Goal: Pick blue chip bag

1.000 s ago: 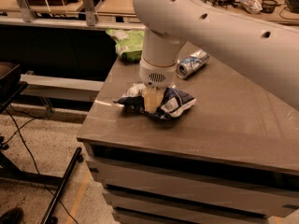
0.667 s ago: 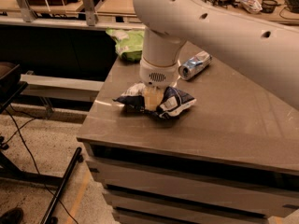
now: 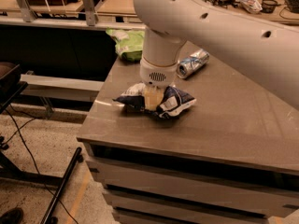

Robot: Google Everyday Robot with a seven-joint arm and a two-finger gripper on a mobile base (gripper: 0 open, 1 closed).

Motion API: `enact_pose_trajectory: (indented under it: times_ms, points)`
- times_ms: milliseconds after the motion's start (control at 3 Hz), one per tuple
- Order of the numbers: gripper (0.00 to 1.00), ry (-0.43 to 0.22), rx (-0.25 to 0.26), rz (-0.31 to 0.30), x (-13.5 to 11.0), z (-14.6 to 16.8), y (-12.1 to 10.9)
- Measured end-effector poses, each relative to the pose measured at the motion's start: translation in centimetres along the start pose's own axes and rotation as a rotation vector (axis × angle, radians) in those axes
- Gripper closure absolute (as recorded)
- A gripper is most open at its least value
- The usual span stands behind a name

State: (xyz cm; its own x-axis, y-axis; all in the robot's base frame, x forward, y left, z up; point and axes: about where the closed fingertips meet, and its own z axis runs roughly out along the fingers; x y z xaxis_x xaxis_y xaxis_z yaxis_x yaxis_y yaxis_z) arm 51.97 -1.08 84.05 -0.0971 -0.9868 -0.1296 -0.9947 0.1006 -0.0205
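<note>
The blue chip bag [image 3: 176, 101] lies crumpled on the grey table [image 3: 229, 125], near its front left part. It is dark blue foil with white patches. My gripper [image 3: 152, 100] points straight down from the white arm and is pressed into the middle of the bag. The bag bunches up on both sides of it and still rests on the tabletop. The wrist hides the bag's centre.
A blue-and-silver drink can [image 3: 192, 63] lies on its side behind the bag, to the right. A light green bag [image 3: 126, 43] sits at the table's back left corner. The table's left edge drops to the floor, where cables and a black stand base [image 3: 60, 190] lie.
</note>
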Motion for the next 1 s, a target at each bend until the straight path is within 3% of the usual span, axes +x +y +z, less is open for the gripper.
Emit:
enact_pose_trajectory:
  times_ms: [667,1000]
  points:
    - [1.0,0.0,0.0,0.0,0.0,-0.1,0.0]
    - [1.0,-0.086,0.008,-0.003,1.4,-1.2,-0.2]
